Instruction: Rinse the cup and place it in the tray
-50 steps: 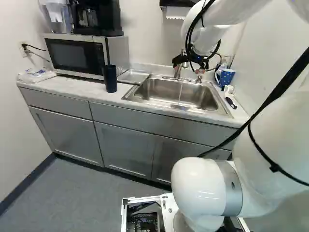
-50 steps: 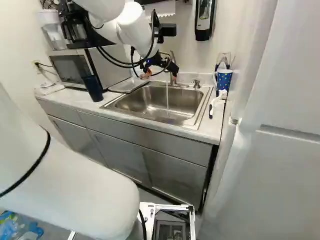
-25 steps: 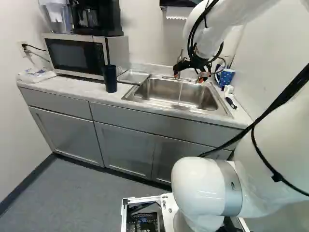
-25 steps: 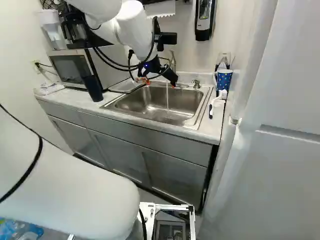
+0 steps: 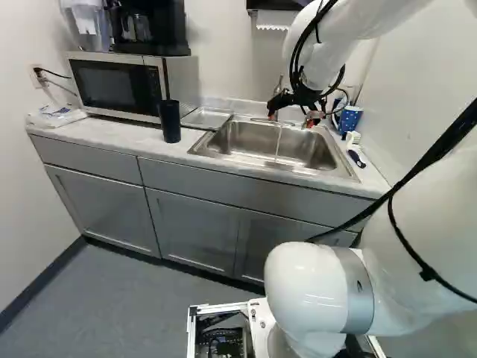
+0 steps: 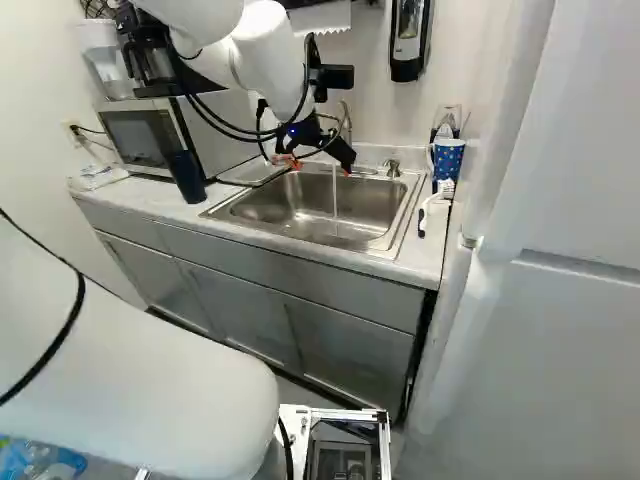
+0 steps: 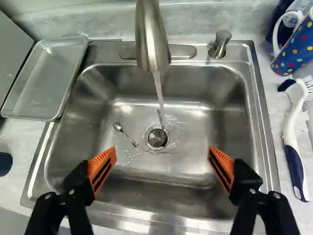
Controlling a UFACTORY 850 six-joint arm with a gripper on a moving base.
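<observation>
Your hand point(image 7: 162, 148) has dropped lower over the sink point(image 7: 210, 115), open and empty; before rinsing, you must grasp the spotted cup point(image 7: 296, 48) at 2 o'clock, unless the dark tumbler point(image 7: 5, 164) at 9 o'clock is meant

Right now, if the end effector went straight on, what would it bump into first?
Most likely the sink floor near the drain, though depth is hard to judge; the running water falls close by and might wet the end effector.

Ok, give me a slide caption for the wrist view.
Open gripper over the sink, tap running, spoon beside the drain, tray alongside.
</observation>
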